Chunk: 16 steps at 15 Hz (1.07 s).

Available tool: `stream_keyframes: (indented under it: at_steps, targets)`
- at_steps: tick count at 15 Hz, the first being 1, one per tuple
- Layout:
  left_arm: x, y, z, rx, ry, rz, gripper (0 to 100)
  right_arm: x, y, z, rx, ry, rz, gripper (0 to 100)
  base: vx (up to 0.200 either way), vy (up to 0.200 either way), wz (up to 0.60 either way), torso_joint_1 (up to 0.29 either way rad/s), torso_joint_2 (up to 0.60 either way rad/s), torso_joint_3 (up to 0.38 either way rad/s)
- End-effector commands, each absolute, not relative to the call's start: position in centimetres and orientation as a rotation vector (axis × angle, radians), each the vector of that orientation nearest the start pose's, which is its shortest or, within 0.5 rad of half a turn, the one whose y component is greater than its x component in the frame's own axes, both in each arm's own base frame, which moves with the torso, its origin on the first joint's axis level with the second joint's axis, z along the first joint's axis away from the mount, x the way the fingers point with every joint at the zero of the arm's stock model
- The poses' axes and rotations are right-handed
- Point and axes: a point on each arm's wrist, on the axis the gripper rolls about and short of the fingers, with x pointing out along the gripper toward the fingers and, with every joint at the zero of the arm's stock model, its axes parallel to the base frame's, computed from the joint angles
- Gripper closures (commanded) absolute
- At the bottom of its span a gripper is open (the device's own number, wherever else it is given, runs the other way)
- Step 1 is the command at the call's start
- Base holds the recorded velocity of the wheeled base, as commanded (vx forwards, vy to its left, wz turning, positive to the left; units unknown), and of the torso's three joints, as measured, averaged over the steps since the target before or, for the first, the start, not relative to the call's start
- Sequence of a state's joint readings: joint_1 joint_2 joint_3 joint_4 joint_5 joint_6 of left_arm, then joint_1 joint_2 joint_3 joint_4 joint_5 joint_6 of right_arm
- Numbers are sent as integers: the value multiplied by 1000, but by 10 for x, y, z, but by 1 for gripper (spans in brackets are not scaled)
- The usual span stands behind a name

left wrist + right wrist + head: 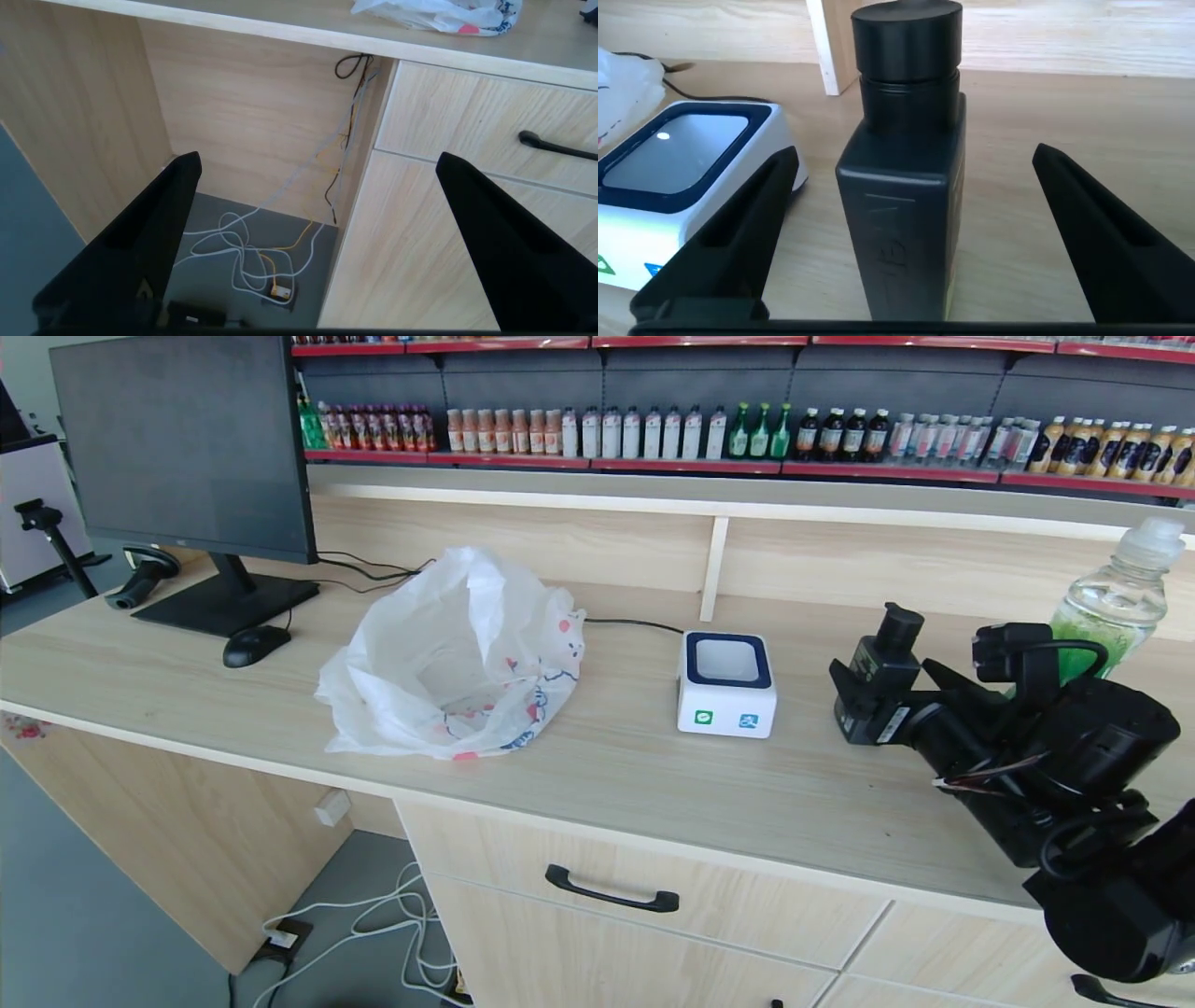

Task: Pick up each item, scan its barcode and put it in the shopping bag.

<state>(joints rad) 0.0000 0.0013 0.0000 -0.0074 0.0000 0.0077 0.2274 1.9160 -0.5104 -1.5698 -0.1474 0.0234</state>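
Observation:
A black bottle (882, 677) with a round black cap stands upright on the wooden counter (607, 775), just right of the white barcode scanner (727, 683). My right gripper (878, 707) is open, one finger on each side of the black bottle (901, 187) and neither touching it. In the right wrist view the scanner (682, 177) lies beside the bottle. The white plastic shopping bag (457, 658) sits open on the counter left of the scanner. My left gripper (318, 159) hangs open and empty below the counter edge, facing the cabinet opening.
A clear bottle with a green label (1116, 602) stands behind my right arm. A monitor (182, 448), mouse (255, 645) and handheld scanner (140, 579) occupy the counter's left end. A raised wooden ledge runs along the back. Cables (252, 252) lie under the counter.

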Motion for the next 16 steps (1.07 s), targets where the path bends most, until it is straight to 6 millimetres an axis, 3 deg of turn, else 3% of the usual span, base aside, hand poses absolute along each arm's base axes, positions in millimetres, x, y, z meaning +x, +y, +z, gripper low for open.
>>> stream_keyframes:
  at_steps: [1,16]
  targets:
    - [-23,0,76,8,-6,0,0,302,63,135,48,-150,70,0,0,0,0,0,0,0]
    - [-23,0,76,8,-6,0,0,314,67,129,45,-146,-2,0,0,0,0,0,0,0]
